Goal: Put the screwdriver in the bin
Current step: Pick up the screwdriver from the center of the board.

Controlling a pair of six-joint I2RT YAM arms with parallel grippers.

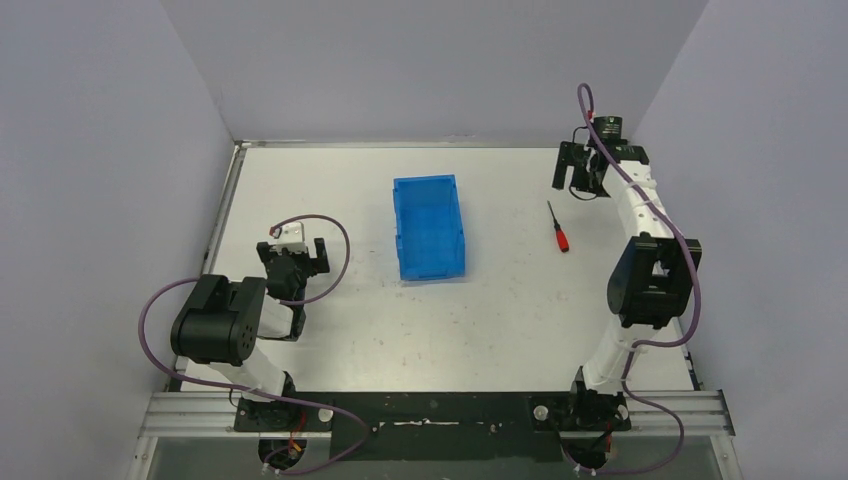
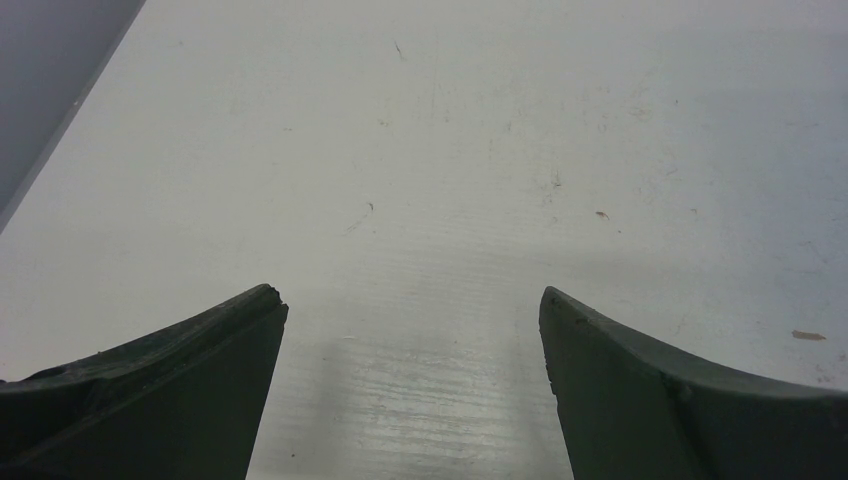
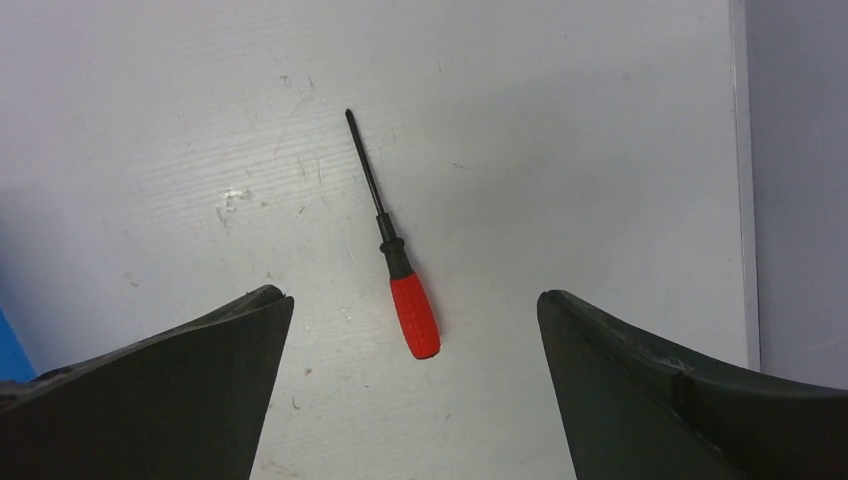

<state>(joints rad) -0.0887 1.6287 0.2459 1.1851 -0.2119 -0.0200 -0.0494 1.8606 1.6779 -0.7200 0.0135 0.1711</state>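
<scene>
Table [image 1: 500,320]: task not begun, by my read.
Bin [image 1: 430,225]: mid-table, looks empty.
Left gripper [image 2: 413,300]: at bin's 8 o'clock, jaws wide, holding nothing.
Right gripper [image 1: 578,180]: at screwdriver's 1 o'clock, jaws wide, empty.
Screwdriver [image 3: 413,315]: flat on table at bin's 3 o'clock, well apart.
Left to do: grasp, carry, release.

Screwdriver [image 1: 558,226] flat on bench [image 1: 500,320], bare surface all round – open from above. Bin [image 1: 430,228] at its 9 o'clock, well apart; raised walls only obstacle that side. Right claw [image 1: 580,186] at 1 o'clock, jaws wide. Right arm [image 1: 640,215] and side wall [image 1: 760,200] at 3 o'clock – tighter there.
</scene>
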